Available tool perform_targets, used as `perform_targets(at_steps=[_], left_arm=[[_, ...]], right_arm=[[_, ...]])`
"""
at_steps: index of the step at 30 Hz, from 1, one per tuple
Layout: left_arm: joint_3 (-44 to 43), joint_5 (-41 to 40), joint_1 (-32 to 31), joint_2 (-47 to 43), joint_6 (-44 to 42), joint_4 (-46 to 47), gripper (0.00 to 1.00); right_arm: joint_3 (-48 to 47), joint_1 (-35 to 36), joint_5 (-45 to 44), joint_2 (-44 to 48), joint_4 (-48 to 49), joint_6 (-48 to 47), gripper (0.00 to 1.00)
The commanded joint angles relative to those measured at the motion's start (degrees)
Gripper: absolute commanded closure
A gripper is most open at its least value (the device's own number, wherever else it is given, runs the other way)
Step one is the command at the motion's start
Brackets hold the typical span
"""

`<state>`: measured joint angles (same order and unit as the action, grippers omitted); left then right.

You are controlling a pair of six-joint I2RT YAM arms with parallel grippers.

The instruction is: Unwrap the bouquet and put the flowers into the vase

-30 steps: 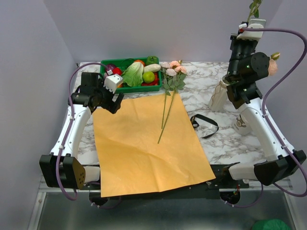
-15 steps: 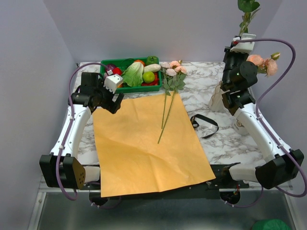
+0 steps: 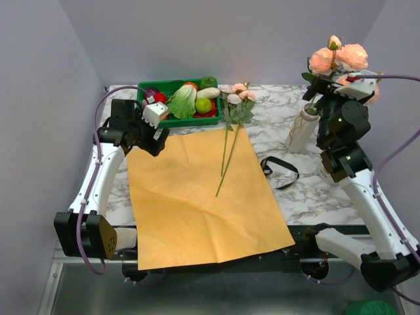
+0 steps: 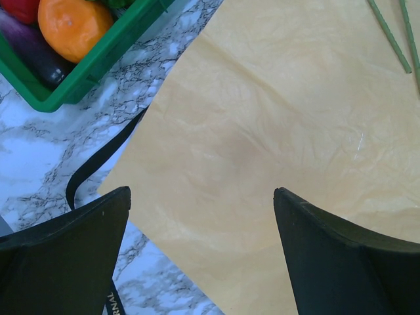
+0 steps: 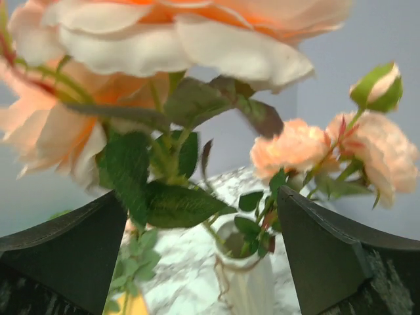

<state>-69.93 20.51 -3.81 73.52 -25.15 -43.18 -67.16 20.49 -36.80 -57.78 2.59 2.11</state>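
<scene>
Left gripper [image 4: 201, 197] is wide open and empty, hovering over the paper's [image 3: 197, 197] far-left corner by the tray [image 3: 164, 83]. Mid-table, the loose roses [image 3: 236, 95] lie with heads just off the paper's far edge and stems flat across it, ribbon [image 3: 282, 172] to their right; stems look light, thin and wiry, heads soft, so I'd pinch mid-stem below the leaves and avoid snagging paper. On the right, the vase [image 3: 300, 133] has blooms [image 3: 338, 58] standing in it, with the right gripper [image 5: 200, 200] spread wide beside them, gripping nothing.
</scene>
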Motion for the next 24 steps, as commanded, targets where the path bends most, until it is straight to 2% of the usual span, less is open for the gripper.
perform_targets(at_steps=[1, 9, 12, 14, 18, 20, 24], left_arm=[[-2.6, 1.9, 0.3, 0.1, 0.4, -1.3, 0.01], [-2.8, 0.8, 0.3, -0.4, 0.4, -1.2, 0.01], [-2.7, 0.9, 0.3, 0.0, 0.4, -1.2, 0.01], [-3.0, 1.1, 0.3, 0.2, 0.4, -1.5, 0.01], [-2.8, 1.6, 0.3, 0.1, 0.5, -1.2, 0.01], [-2.7, 1.8, 0.3, 0.0, 0.7, -0.9, 0.01], [-2.3, 2.2, 0.3, 0.1, 0.7, -0.7, 0.01]], right_arm=[[3.8, 3.9, 0.0, 1.8, -10.9, 8.1, 0.00], [5.0, 10.7, -1.3, 2.3, -16.1, 11.3, 0.00], [6.9, 13.5, -1.7, 2.7, -19.5, 15.2, 0.00], [7.4, 14.2, 0.8, 2.5, -24.7, 21.1, 0.00], [14.3, 18.8, 1.9, 3.8, -23.3, 26.6, 0.00], [16.4, 23.0, -0.7, 2.2, -24.7, 29.3, 0.00], [13.6, 26.0, -3.5, -10.2, -30.6, 35.3, 0.00]])
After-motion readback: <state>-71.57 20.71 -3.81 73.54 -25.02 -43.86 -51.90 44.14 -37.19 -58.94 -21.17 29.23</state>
